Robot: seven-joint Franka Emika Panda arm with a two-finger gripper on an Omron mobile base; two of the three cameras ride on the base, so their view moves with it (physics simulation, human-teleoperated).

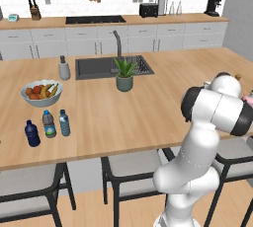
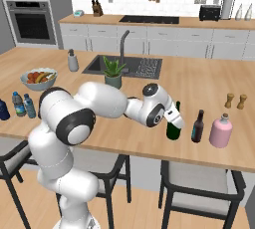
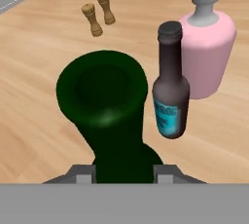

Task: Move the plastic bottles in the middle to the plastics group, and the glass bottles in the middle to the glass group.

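Gripper [image 3: 124,173] clamps green bottle [image 3: 104,116] neck; fruit fills bowl [image 1: 41,94].

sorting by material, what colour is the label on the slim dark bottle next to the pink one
Blue, on the slim dark bottle; the hand view shows it best.

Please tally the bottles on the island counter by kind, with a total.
Clear water bottles: 2
Dark-blue bottle: 1
Green bottle: 1
Blue-labelled dark bottle: 1
Pink bottle: 1
Total: 6
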